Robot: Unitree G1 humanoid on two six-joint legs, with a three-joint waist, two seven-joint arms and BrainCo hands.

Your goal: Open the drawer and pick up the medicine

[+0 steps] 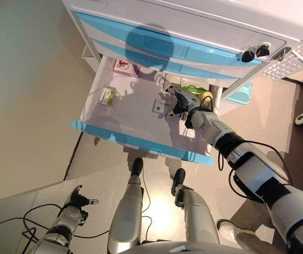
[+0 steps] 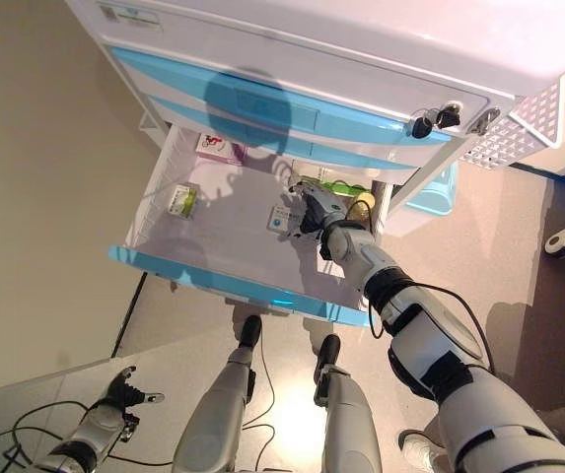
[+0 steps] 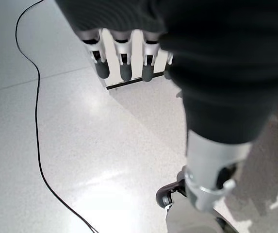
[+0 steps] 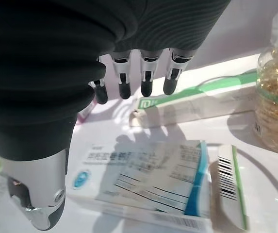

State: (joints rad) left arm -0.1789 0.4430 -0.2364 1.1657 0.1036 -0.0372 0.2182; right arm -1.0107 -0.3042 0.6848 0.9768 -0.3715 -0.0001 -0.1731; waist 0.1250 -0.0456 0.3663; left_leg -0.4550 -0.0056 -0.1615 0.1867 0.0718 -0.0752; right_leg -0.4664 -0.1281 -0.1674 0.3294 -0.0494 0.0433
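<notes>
A flat white medicine box (image 4: 143,177) with a blue-teal edge band and printed lines is lying in the open drawer (image 1: 140,143); the right hand (image 1: 178,103) is hovering above it, fingers relaxed, holding nothing.

My two head cameras look steeply down, sharing the open drawer (image 1: 140,114) at twelve o'clock. My right wrist camera sits close over the medicine box (image 4: 143,177); left faces floor (image 3: 56,160).
</notes>
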